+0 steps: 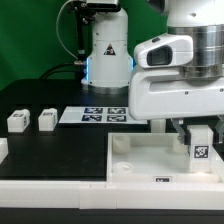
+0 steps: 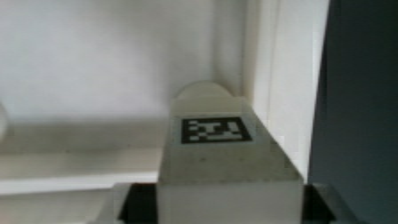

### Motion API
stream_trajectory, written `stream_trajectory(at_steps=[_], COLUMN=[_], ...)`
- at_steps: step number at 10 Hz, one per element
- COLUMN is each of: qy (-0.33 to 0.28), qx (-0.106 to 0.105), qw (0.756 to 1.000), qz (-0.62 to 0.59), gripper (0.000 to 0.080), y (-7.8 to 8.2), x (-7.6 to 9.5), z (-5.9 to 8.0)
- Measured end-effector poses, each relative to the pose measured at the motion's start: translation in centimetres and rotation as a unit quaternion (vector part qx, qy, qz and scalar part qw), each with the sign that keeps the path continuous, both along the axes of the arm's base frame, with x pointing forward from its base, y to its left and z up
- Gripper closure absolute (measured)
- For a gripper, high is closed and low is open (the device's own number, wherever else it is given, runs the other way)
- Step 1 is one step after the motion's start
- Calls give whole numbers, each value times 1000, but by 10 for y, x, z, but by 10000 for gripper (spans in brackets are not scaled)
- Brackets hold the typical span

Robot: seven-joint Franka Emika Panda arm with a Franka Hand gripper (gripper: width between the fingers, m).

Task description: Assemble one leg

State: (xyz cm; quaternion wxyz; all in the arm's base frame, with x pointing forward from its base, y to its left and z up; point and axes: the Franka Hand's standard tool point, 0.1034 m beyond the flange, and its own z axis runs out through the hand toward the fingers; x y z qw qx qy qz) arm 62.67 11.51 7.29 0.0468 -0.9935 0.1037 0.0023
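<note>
We see our fingers (image 1: 199,136) clamped on a tagged leg (image 1: 199,146), held upright over the tray's (image 1: 135,160) corner.

White, glossy, rounded casing on the arm (image 1: 175,75), with a shiny silver band across the bulky wrist housing and a black seam beneath it. Above the marker board (image 1: 104,115), a white conical base column (image 1: 107,50) bearing a small black triangular warning sticker, a blue glow at its edge, and black cables looping up beside it. Dark, blocky fingers (image 2: 139,203) on the gripper (image 2: 222,205), soft-edged and blurred in the wrist view.
</note>
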Motion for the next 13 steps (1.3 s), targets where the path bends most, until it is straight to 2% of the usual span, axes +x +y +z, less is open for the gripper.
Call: stream_trajectory(at_steps=[2,4,7,9,11,13], qy=[15,20,17,16,17,17], qx=[-3,-14,-30,-32,-32,-32], qw=[992,970,946,948,948,948], qz=[-129,-243,-322,-315,-315,-315], gripper=[503,496,488,484,181,158], y=[-9,-17,-30,-31,-31,-31], x=[0,1,1,1,1,1], z=[-1,-1,-1,-1,-1,-2])
